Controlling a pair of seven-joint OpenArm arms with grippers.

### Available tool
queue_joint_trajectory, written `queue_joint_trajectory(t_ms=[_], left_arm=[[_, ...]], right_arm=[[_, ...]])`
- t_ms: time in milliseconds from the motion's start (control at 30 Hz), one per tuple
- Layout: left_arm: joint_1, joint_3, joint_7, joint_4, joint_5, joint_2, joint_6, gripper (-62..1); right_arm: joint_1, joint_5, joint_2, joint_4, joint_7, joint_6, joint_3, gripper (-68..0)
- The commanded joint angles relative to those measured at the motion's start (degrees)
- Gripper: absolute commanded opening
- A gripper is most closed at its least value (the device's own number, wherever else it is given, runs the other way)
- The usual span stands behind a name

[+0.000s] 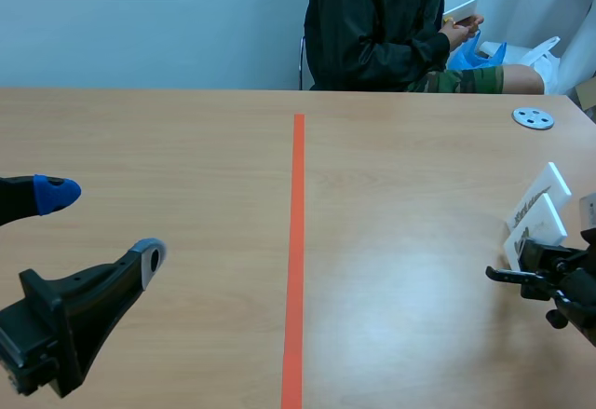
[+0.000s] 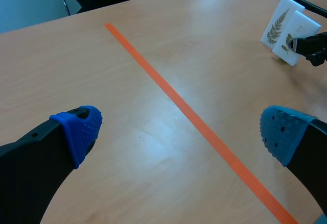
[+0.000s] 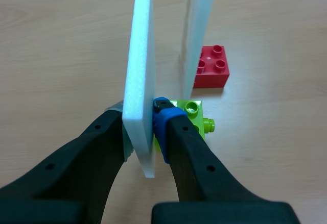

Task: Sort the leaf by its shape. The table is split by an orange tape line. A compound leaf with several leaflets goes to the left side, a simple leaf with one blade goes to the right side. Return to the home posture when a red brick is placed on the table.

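Table (image 1: 186, 139), right hand (image 3: 140, 127) pinching upright leaf card (image 3: 141, 50), left hand (image 2: 181, 132) splayed

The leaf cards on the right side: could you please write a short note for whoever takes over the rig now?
Left claw: open, empty, over the left half beside the tape line.
Right claw: shut on the nearer card, upright against a green brick.
Far card: upright behind it, showing a many-leaflet leaf; a red brick at its foot.
Done: nearer card gripped; both cards are right of the tape.
To do: read the gripped card's leaf, partly hidden here, and place it on its side; the far card probably goes left.
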Motion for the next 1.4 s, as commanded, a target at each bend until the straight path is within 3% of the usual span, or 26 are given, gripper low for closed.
queue_joint_trajectory(t_ms=[0, 400, 633, 767, 1167, 1267, 1367], left_arm=[[-0.04, 0.17, -0.76, 0.33, -0.35, 0.13, -0.09, 1.4], [-0.04, 0.17, -0.72, 0.33, -0.35, 0.11, -0.09, 1.4], [-0.04, 0.17, 0.13, 0.33, -0.35, 0.13, -0.09, 1.4], [-0.04, 0.17, 0.13, 0.33, -0.35, 0.13, -0.09, 1.4], [-0.04, 0.17, 0.13, 0.33, -0.37, 0.15, -0.09, 1.4], [-0.04, 0.17, 0.13, 0.33, -0.37, 0.15, -0.09, 1.4], [-0.04, 0.17, 0.15, 0.33, -0.37, 0.15, -0.09, 1.4]], right_arm=[[0.96, -0.52, 0.76, 0.87, 1.07, 0.02, 0.07, -66.0], [0.11, -0.79, 0.79, 0.83, 1.05, 0.02, 0.07, -65.8], [0.13, -0.79, 1.27, 0.83, 1.05, 0.02, 0.09, -60.0], [0.13, -0.79, 1.57, 0.83, 1.05, 0.04, 0.09, -53.1], [0.13, -0.76, 3.54, 2.78, 1.27, 0.52, 0.2, -51.4], [0.13, -0.76, 3.54, 4.42, 0.96, 0.55, 0.57, -43.9], [-0.02, -0.76, 3.5, 6.62, -0.13, 0.7, 0.55, -43.4]])
